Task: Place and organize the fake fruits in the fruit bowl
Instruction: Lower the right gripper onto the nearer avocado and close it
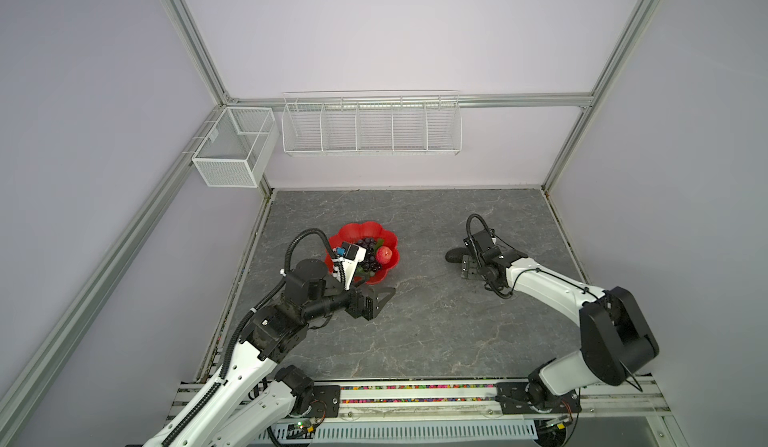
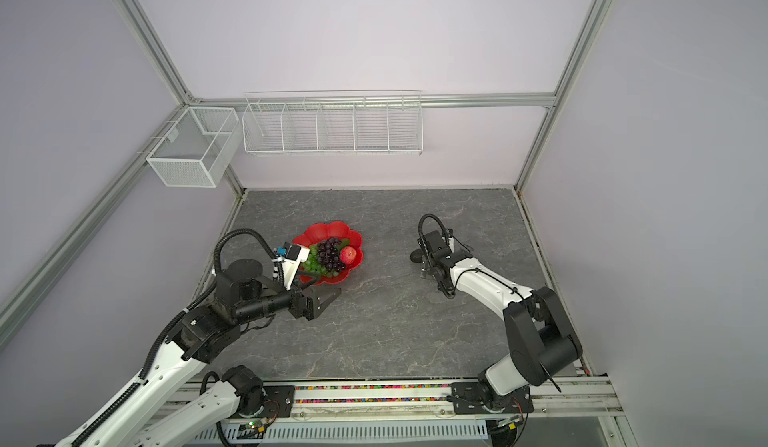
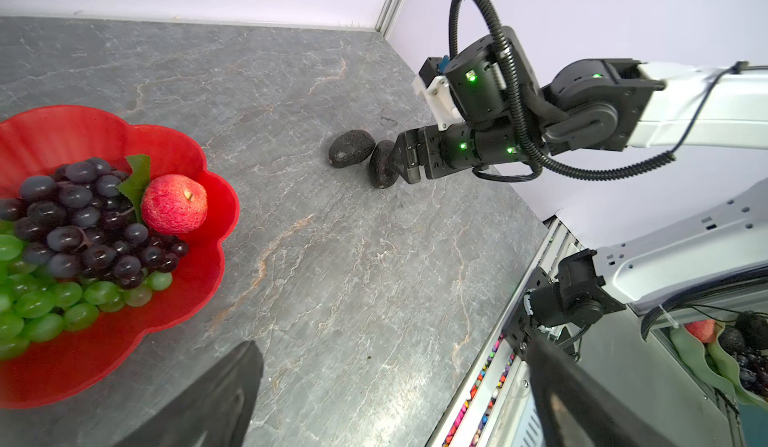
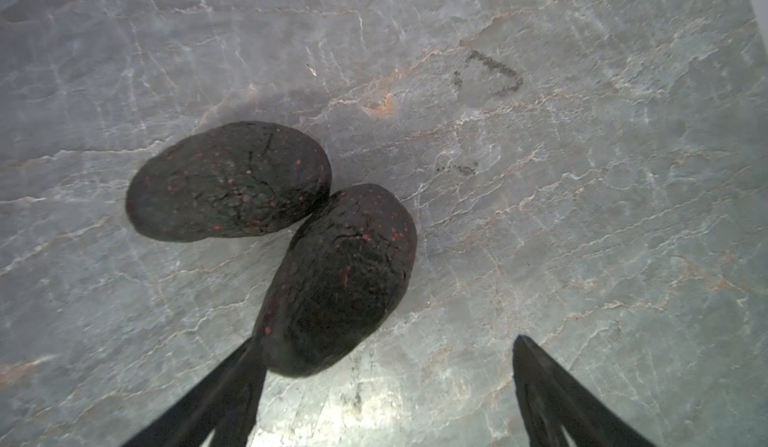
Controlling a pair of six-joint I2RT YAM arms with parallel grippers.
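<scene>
Red and glossy, fruit bowl [image 1: 359, 229] at ten o'clock from the middle of the grey marbled bench [image 1: 415, 341]. Inside it: dark purple grape bunch [image 2: 330, 251] with its leaf across the centre, green grape bunch [image 2: 316, 264] pressed against it at eight o'clock, small red apple [image 1: 385, 254] at three o'clock, touching the purple grapes. Out on the bench at two o'clock, well apart from the bowl: two blackish fruits lying on their sides and touching each other. Over them, right end effector [image 4: 386, 339] spread wide and gripping nothing, near avocado [image 4: 340, 278] partly between its fingers and just beside one of them, far avocado [image 4: 228, 183] beyond the tips. At six o'clock of the bowl, just beside its rim, left end effector [image 3: 395, 343] likewise spread wide and empty.
</scene>
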